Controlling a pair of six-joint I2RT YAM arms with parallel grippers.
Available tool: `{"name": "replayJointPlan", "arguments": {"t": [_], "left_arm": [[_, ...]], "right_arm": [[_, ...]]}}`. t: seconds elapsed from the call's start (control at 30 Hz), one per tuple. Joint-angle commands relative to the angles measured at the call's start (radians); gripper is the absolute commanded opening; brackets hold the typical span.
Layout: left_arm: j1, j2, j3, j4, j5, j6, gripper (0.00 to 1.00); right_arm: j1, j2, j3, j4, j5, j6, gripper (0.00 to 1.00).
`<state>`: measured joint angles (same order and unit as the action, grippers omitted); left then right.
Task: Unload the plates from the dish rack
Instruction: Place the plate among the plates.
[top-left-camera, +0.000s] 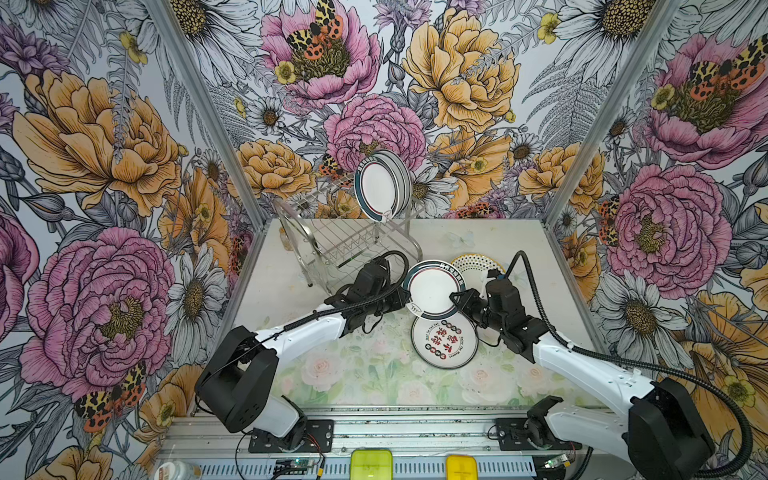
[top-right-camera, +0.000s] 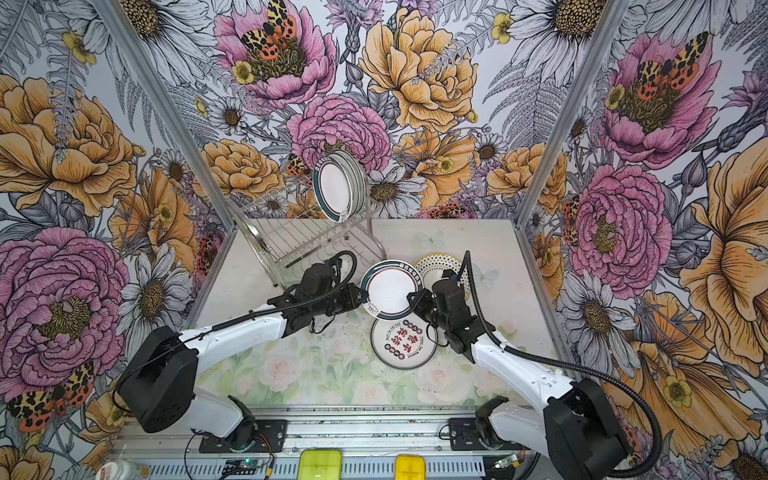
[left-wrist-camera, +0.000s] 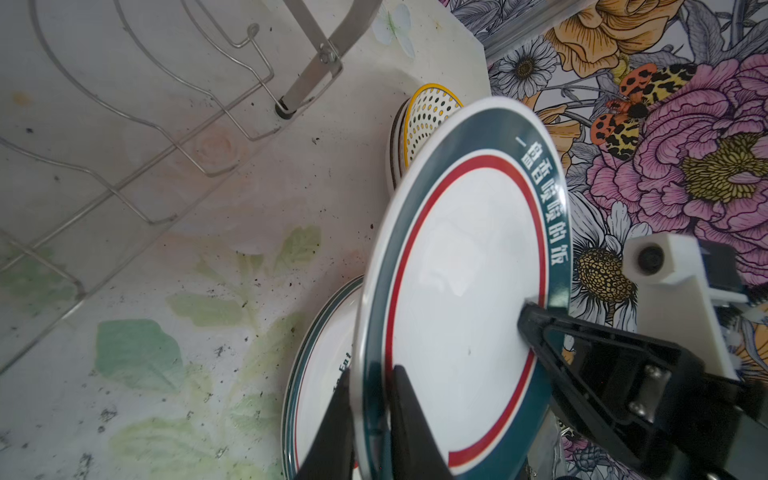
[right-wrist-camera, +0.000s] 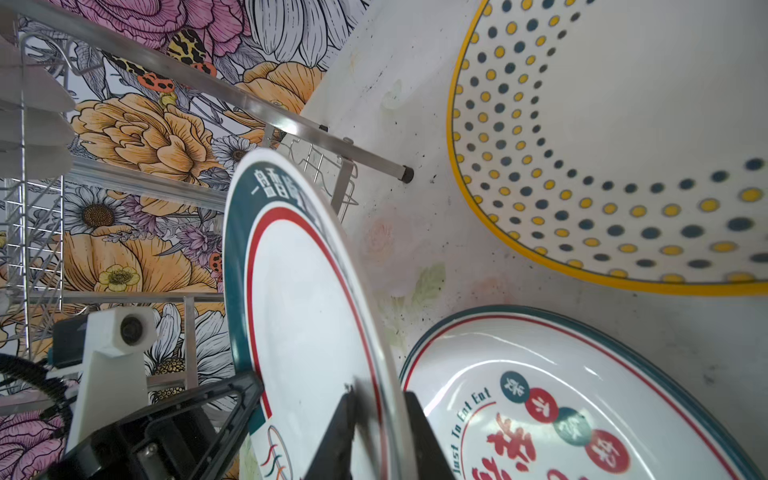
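Left end effector (left-wrist-camera: 371, 386) clamped on teal-rimmed plate (left-wrist-camera: 457, 291) edge; right end effector (right-wrist-camera: 379, 399) straddles the opposite rim, grip unclear.

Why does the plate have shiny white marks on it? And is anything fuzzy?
Left wrist view: glare streaks the held plate, and its near rim is blurred. Right wrist view: bright glints on the lettered plate; the dotted plate's closest dots smear. Both top views: sharp, though the posts splay outward.
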<state>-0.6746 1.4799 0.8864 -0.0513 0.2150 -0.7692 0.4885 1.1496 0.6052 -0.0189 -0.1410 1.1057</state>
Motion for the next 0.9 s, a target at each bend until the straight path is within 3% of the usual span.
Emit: {"name": "replayJointPlan", "arguments": {"t": [0.0,0.4,0.87], "left_arm": [[-0.051,-0.010,0.021,0.039,0.106,0.060,0.00],[-0.051,-0.015,0.019,0.006,0.095,0.060,0.00],[-0.052,-0.042,-0.015,-0.010,0.089,0.049,0.00]], "right_arm": [[0.028,0.003,0.011,0.091,-0.099,-0.026,0.28],[0.003,-0.014,-0.025,0.080,-0.079,-0.011,0.60],[-0.037,-0.030,-0.061,0.052,-0.059,-0.007,0.65]]}}
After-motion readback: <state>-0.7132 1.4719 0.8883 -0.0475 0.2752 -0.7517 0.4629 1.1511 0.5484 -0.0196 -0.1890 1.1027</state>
